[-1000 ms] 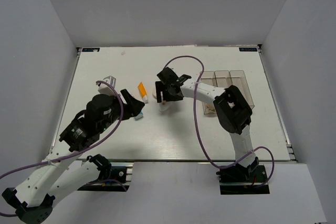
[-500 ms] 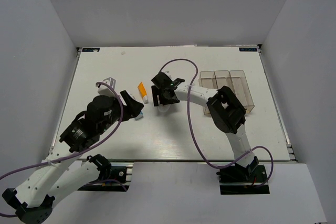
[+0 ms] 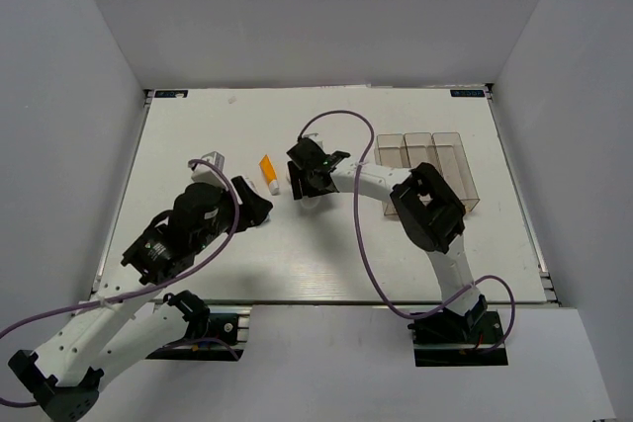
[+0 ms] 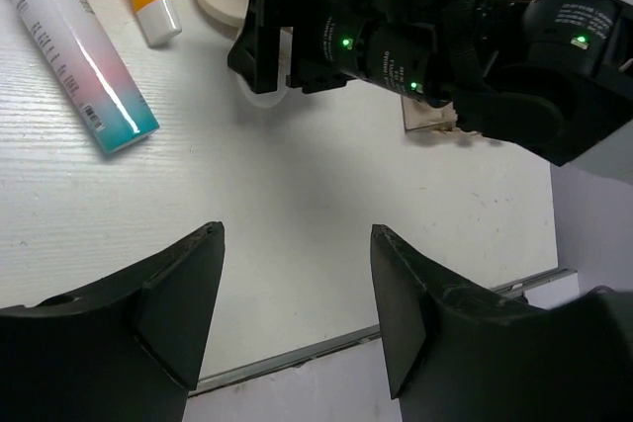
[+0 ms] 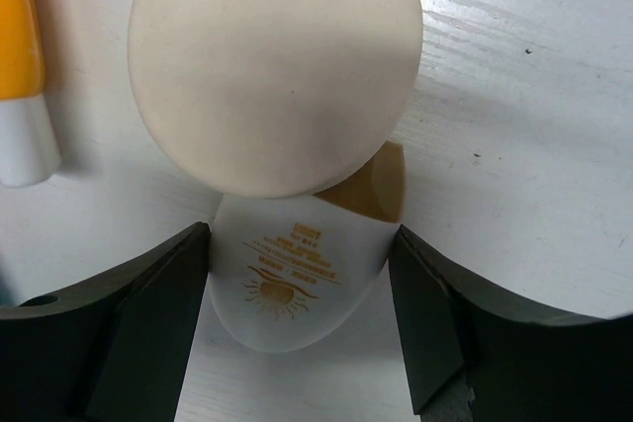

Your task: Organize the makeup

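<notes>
A: Pose of left arm?
B: Up from the near-left corner of the table, leaning toward its middle. left gripper angled down, fingers apart, nothing between.
A: And right arm?
B: Up from the near edge, elbow folded, forearm running left to centre. right gripper low, pointing down, fingers wide. Gripping the white oval piece.

Count's pretty short: one orange tube, one white-pink-blue tube, one round cream compact and one white oval piece, all left of the one clear box with three compartments.
</notes>
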You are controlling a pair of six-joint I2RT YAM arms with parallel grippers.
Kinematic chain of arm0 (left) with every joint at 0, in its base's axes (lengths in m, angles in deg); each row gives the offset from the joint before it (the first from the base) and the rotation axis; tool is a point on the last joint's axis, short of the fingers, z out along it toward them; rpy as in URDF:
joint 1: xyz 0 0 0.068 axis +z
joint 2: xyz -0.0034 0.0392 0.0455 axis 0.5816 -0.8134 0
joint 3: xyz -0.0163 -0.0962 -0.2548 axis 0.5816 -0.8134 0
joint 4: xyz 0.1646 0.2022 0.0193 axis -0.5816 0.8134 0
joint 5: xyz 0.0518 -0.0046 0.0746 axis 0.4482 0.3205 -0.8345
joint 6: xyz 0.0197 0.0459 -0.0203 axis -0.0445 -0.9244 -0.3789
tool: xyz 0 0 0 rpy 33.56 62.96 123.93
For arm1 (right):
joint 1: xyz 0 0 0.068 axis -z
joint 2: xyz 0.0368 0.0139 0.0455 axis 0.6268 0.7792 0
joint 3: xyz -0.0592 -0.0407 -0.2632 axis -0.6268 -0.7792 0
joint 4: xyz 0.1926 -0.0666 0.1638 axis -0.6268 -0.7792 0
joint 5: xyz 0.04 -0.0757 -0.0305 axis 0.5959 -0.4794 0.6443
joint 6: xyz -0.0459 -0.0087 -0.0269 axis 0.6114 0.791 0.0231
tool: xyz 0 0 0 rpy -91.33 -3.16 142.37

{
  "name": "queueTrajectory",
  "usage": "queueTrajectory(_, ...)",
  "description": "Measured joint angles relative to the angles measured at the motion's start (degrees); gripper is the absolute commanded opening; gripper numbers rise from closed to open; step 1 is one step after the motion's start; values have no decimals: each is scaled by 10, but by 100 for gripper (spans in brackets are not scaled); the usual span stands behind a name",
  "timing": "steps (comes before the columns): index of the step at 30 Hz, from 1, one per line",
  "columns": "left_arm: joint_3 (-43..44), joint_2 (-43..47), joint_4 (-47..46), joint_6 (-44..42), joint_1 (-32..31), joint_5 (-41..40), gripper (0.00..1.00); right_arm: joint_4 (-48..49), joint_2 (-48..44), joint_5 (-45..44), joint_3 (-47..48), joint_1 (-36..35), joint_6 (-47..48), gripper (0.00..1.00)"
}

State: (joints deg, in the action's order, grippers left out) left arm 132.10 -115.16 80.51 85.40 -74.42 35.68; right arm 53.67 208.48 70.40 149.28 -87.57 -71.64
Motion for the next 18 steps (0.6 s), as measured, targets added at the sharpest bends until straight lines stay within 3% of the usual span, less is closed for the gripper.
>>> queueTrajectory(8, -50, -1, -29, 10, 0, 12, 69, 35, -69, 72, -100, 41, 97, 19)
queueTrajectory(18, -72, -26, -72, 12, 0, 28, 69, 19, -166, 166, -201, 94, 235, 14)
